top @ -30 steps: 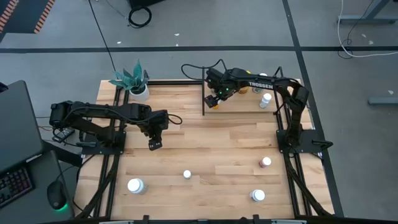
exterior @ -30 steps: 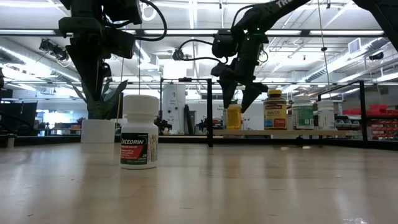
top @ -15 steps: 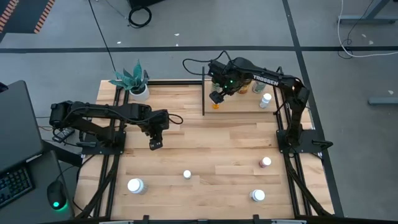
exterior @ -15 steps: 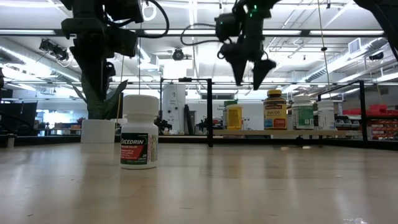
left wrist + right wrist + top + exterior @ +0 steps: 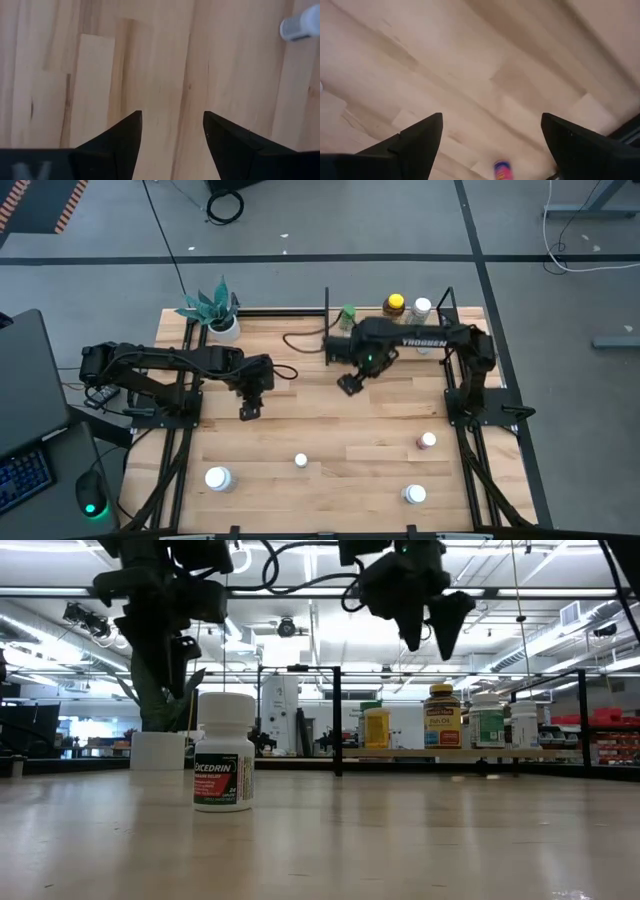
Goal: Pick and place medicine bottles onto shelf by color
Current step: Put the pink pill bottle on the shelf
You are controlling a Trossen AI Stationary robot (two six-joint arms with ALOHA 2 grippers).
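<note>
The right gripper (image 5: 347, 385) hangs over the wooden surface (image 5: 330, 430), just in front of the shelf (image 5: 400, 352). Its jaws are spread wide and hold nothing. In the low view it sits high up near the ceiling lights (image 5: 425, 625).

The left gripper (image 5: 247, 412) hangs over the left half of the surface. Its jaws are partly spread and empty too (bare wood shows between them in the left wrist view).

On the shelf stand a green-capped bottle (image 5: 348, 313), a yellow-capped bottle (image 5: 395, 304) and a white-capped bottle (image 5: 422, 307), all at the back rail. The low view shows more bottles in a row on the shelf, among them a yellow bottle (image 5: 376, 727).

Four bottles are on the surface, well apart from each other: a big white bottle (image 5: 217, 477) near the front left, a small white bottle (image 5: 300, 460) in the middle, a pinkish bottle (image 5: 427, 441) on the right, and another white bottle (image 5: 414, 494) at the front right.

A plant (image 5: 212, 308) in a white pot stands at the back left corner.
</note>
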